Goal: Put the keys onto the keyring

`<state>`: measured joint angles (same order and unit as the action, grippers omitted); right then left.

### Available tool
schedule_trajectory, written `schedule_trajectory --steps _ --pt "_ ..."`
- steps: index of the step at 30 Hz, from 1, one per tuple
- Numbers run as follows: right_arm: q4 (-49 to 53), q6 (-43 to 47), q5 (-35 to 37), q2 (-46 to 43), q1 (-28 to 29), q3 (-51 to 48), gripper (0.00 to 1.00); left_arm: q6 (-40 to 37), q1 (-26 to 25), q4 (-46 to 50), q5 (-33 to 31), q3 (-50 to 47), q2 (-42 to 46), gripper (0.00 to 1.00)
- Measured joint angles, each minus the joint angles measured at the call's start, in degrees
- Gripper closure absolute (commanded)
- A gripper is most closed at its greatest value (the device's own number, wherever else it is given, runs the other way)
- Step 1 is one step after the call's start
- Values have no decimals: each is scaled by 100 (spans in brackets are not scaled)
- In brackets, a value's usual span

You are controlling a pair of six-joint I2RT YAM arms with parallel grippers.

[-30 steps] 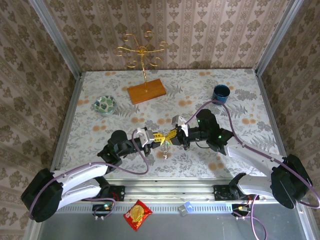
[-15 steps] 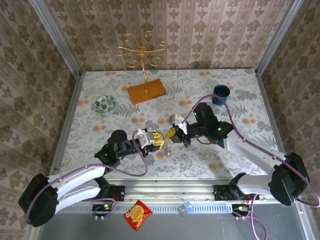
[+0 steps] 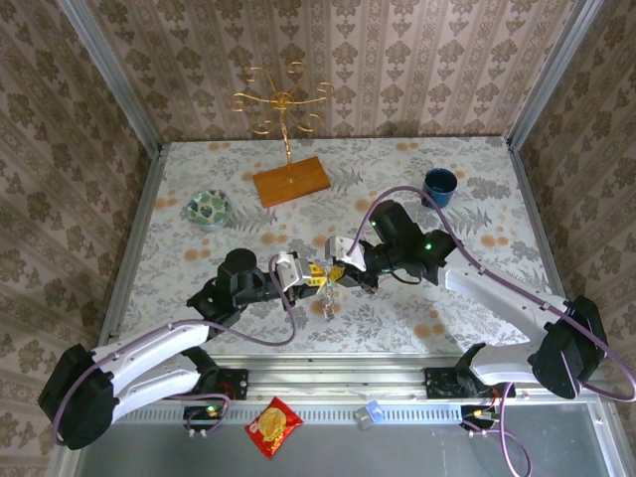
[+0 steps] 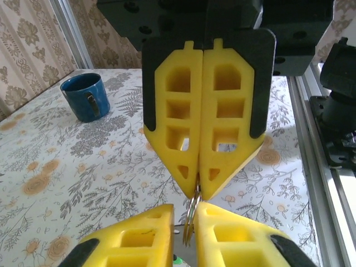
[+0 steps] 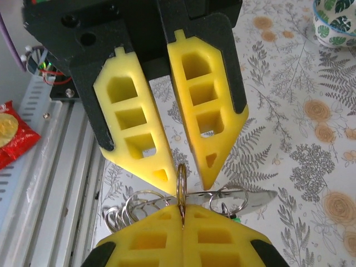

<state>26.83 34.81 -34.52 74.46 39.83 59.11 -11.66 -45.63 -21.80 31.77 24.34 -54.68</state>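
Right gripper [image 5: 182,210] pinches keyring [image 5: 181,179]; its wrist shows keys [image 5: 250,197].

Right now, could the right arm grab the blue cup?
Probably not yet: the right tool is shut on the keyring, though the blue cup stands unblocked beside that arm.

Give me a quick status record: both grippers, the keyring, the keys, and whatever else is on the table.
right gripper: shut, pinching the keyring's edge at its fingertips
left gripper: open, one finger on either side of the keyring, not clamping it
keyring: seen edge-on, between the two grippers near the table's middle
keys: a silver blade and a green bit just beyond the keyring; cannot tell if threaded
elsewhere: blue cup back right, patterned bowl left, gold wire stand at the back
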Motion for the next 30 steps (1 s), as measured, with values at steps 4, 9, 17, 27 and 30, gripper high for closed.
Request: schedule_trajectory --steps 4,9,17,27,30 --pt "122 105 186 74 55 85 100 -57 35 173 114 55 -83 98" --pt "153 42 251 83 59 94 88 -127 35 321 177 105 -90 100" --pt "-197 -380 245 -168 -46 -420 77 -125 35 223 190 105 -87 100" --pt "-457 -629 243 -243 -81 -588 69 -125 35 160 195 98 -87 100" --pt "-518 -675 243 -321 -122 -595 65 -125 35 155 195 81 -87 100"
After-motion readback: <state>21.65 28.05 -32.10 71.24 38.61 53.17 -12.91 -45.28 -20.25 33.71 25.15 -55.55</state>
